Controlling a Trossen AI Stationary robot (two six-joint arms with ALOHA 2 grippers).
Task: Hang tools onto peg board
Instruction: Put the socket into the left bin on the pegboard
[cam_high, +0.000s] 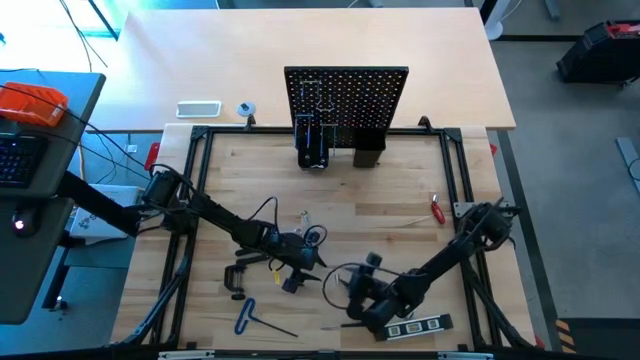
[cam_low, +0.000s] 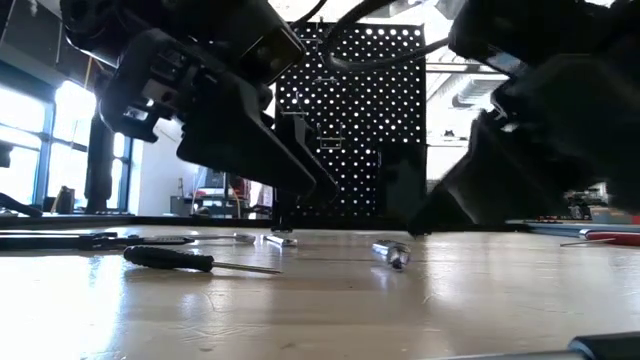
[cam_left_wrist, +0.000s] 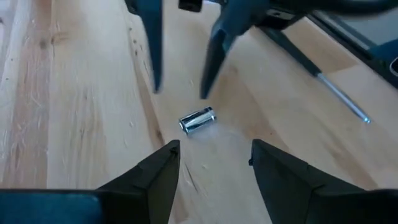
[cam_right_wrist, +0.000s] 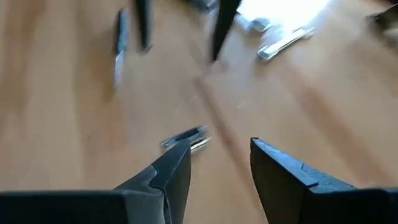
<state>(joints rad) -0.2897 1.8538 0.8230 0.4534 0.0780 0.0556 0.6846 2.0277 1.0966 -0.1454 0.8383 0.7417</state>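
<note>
From table height I see the upright black perforated peg board (cam_low: 365, 110) at the worktop's far edge. A black-handled screwdriver (cam_low: 195, 261) lies toward the near left, a small silver metal socket (cam_low: 391, 252) mid-worktop. Two dark arms loom overhead.

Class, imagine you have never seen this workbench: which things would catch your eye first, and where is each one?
First the black peg board, upright at the table's far edge, with few tools hung on it. Then both dark arms, meeting low over the near middle of the table: the left gripper hangs open above a small silver socket, the right gripper open beside it. Loose tools lie around, a blue-handled hex key nearest the front.
</note>
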